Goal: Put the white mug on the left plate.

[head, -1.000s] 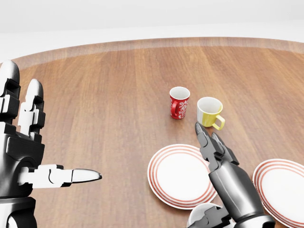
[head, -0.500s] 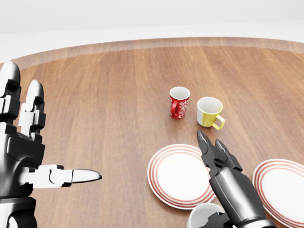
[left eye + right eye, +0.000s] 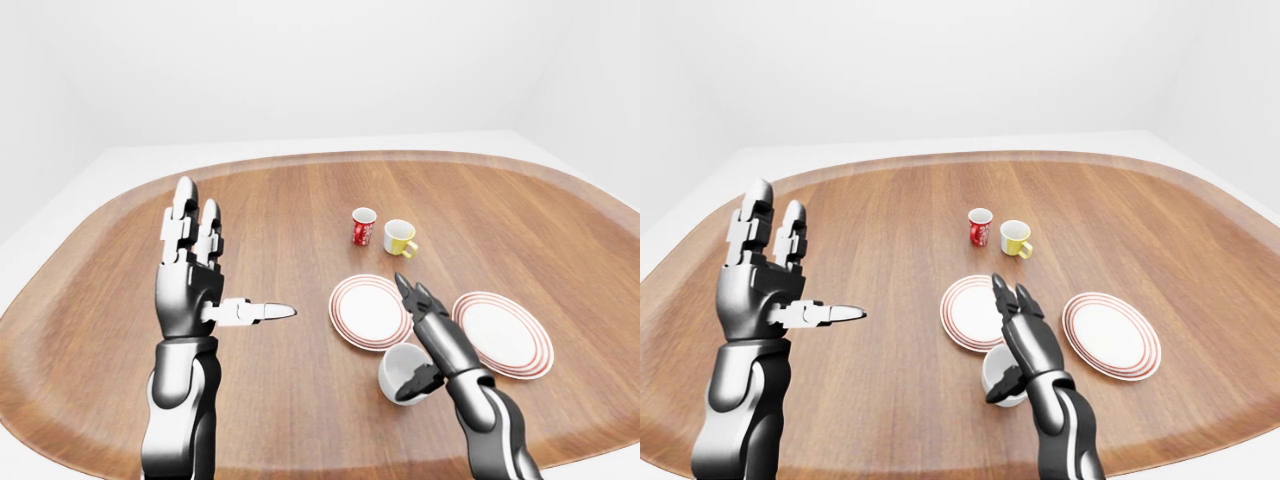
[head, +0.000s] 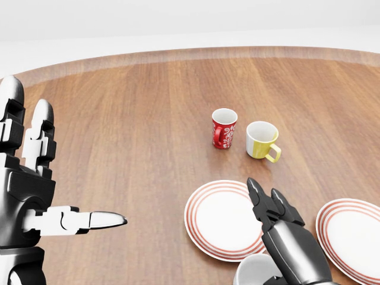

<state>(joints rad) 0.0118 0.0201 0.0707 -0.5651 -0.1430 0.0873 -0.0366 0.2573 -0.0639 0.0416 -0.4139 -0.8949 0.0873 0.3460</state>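
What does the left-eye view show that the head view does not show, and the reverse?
Only the left-eye view shows the whole white mug near the right hand, the complete right plate, more of the table and the white wall beyond it. The head view adds nothing new; it only shows the red mug and yellow mug larger, and cuts the white mug at its bottom edge. Both show the left plate, the two coloured mugs, and the raised, open left hand.
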